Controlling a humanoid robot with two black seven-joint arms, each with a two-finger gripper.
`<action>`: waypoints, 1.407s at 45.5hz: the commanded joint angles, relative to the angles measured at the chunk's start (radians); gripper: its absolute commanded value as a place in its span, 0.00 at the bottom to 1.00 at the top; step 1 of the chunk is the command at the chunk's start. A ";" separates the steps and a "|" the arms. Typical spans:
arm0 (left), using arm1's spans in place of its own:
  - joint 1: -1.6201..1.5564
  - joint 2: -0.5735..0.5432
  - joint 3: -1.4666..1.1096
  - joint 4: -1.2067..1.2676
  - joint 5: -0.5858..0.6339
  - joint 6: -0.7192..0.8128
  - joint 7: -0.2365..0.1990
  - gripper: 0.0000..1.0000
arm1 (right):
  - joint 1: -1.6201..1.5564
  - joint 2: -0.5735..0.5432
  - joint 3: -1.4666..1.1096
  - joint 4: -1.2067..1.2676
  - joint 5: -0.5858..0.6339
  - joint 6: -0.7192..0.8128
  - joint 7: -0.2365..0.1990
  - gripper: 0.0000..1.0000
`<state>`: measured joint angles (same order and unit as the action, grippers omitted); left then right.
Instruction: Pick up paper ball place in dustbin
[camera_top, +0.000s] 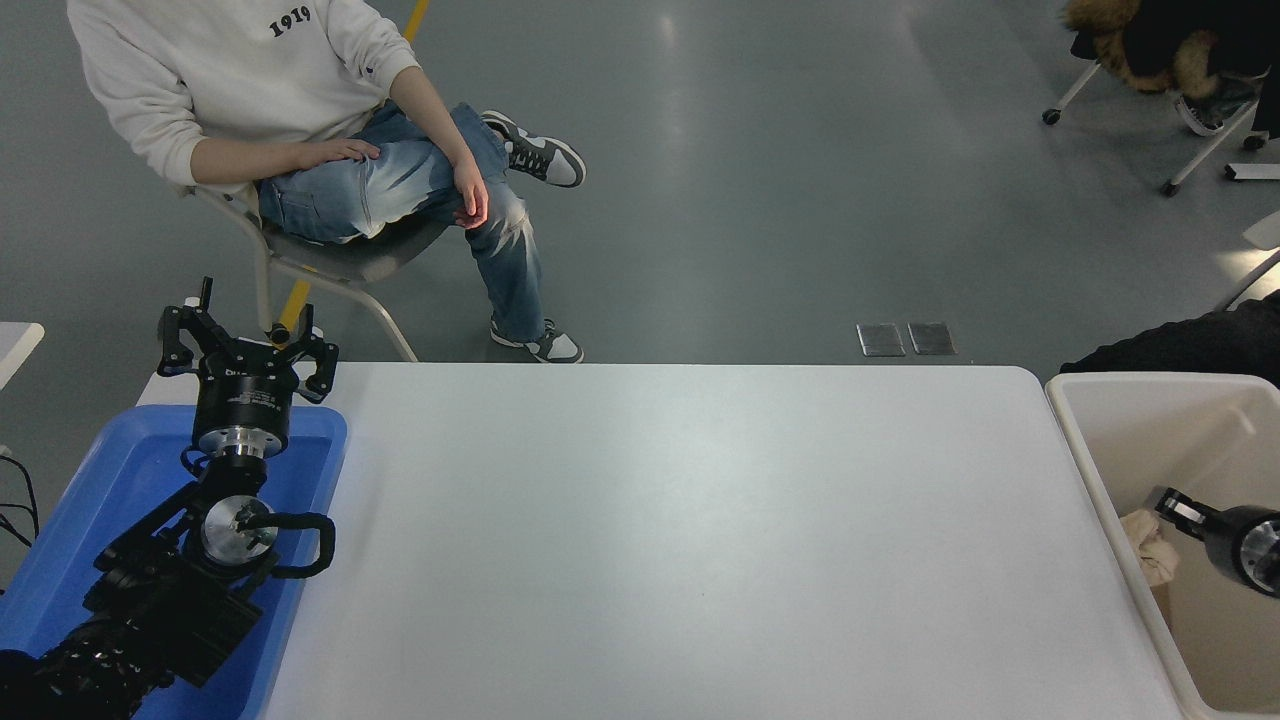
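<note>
My right black gripper (1170, 503) enters at the right edge of the frame, inside the large cream-white rectangular plastic dustbin (1100, 470) at the lower right. Its fingers are spread apart and hold nothing. The tan-brown crumpled paper ball (1148, 547) lies just below and left of the fingertips, low against the dustbin's left wall and apart from the gripper. My left black gripper (245, 350) is parked at the lower left of the frame, fingers open, above the far end of the shallow bright blue plastic tray (90, 500). The white table (680, 540) fills the centre. A person in a white sweatshirt (240, 70) sits on a chair at the upper left.
</note>
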<state>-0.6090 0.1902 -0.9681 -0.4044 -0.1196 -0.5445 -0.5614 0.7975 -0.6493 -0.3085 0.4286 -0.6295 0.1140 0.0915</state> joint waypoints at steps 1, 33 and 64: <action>0.000 0.000 0.002 -0.001 0.001 0.000 0.000 0.99 | 0.256 -0.156 -0.121 0.194 -0.116 0.121 0.001 1.00; 0.002 0.000 0.000 -0.001 0.000 0.000 0.000 0.99 | 1.213 0.189 -0.715 0.866 0.223 0.656 -0.010 1.00; 0.002 0.000 0.000 0.001 -0.002 0.000 0.000 0.99 | 1.362 0.444 -1.023 0.924 0.465 0.671 -0.027 1.00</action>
<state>-0.6075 0.1902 -0.9679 -0.4036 -0.1211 -0.5443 -0.5614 2.1306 -0.2171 -1.1747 1.3577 -0.1809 0.7777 0.0657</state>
